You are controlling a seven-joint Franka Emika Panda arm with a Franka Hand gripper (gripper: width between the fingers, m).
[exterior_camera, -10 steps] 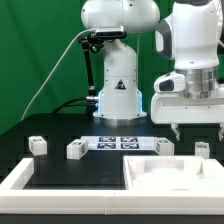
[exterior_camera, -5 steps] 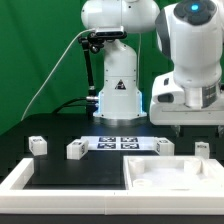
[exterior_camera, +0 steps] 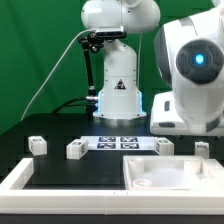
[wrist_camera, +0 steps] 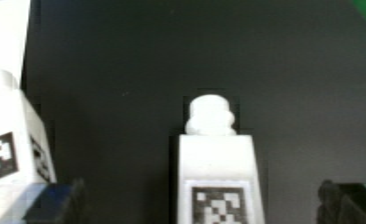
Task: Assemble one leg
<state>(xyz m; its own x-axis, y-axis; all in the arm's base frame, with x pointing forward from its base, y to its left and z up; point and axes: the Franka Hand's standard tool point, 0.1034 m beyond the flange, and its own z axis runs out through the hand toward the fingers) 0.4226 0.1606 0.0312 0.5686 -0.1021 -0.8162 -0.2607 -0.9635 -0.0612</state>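
1. Currently the fingers (wrist_camera: pixel 47 200) stand wide apart and grip nothing.
2. Seen between them in the wrist view, the leg (wrist_camera: pixel 215 165) lies on the black surface (wrist_camera: pixel 198 50), touching neither finger. Its tag faces the camera and its rounded peg (wrist_camera: pixel 210 110) points away.
3. A second tagged white piece (wrist_camera: pixel 6 140) sits near the leg, not touching it.
4. The arm (exterior_camera: pixel 190 90) hangs over the exterior view's right, where the fingers are hidden.

Bright even light; wrist view soft, blurred.
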